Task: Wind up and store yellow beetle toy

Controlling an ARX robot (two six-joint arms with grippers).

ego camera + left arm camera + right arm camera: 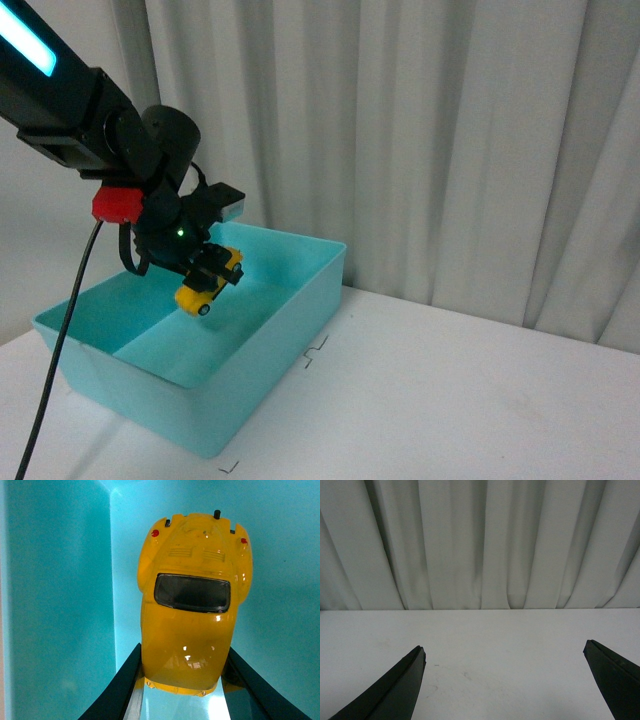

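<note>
Table: one bin, one yellow beetle toy

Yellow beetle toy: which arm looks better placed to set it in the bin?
Left. The left jaws hold the yellow beetle toy above the turquoise bin; the right jaws hang open over bare table, nothing between them.

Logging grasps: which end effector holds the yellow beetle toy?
The left end effector, shut on the yellow beetle toy over the teal bin; the right end effector is open, empty.
</note>
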